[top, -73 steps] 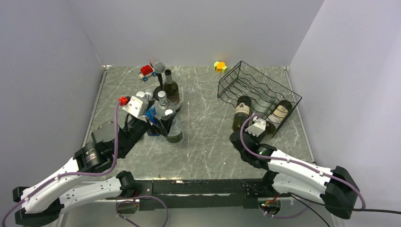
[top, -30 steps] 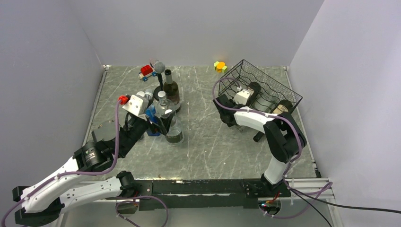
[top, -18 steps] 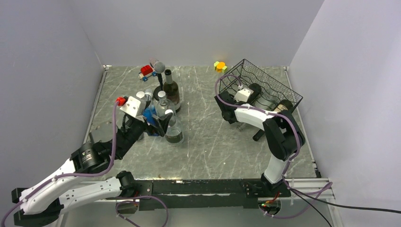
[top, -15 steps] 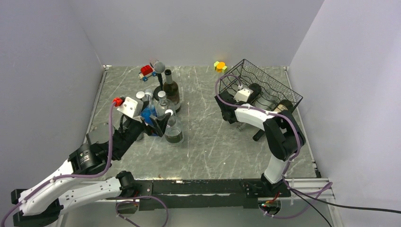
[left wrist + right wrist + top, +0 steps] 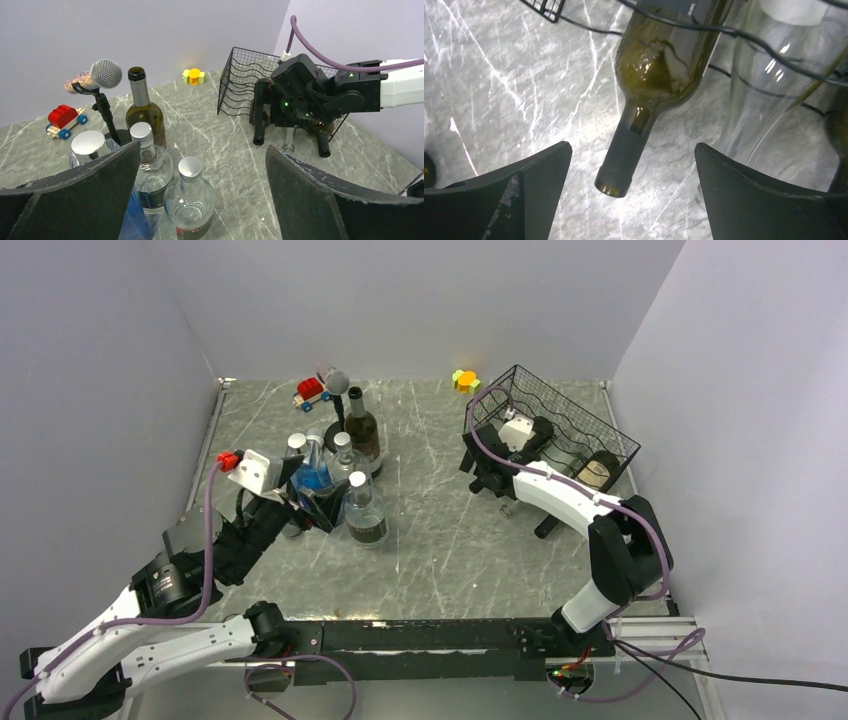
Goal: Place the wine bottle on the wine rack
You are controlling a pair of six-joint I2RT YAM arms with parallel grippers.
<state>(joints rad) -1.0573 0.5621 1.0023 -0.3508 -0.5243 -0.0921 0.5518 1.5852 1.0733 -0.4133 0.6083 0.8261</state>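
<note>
The black wire wine rack (image 5: 560, 425) stands at the back right, also in the left wrist view (image 5: 239, 80). A dark green wine bottle (image 5: 664, 55) lies in it, its neck (image 5: 624, 155) poking out toward the front. My right gripper (image 5: 633, 147) is open with that neck between its fingers, touching neither. From above, the right gripper (image 5: 490, 478) sits at the rack's front left corner. Another wine bottle (image 5: 362, 430) stands upright at centre left. My left gripper (image 5: 202, 147) is open and holds nothing, just short of a clear bottle (image 5: 190, 200).
A labelled bottle (image 5: 597, 468) and a clear bottle (image 5: 764, 90) also lie in the rack. Several clear bottles (image 5: 345, 480) cluster by the left gripper (image 5: 322, 505). A microphone on a stand (image 5: 337, 382), a toy car (image 5: 312, 391) and a yellow-orange block (image 5: 465, 380) sit at the back.
My right gripper has opened and let go of the bottle's neck at the rack. The left arm has moved slightly to the left, still beside the clear bottles.
</note>
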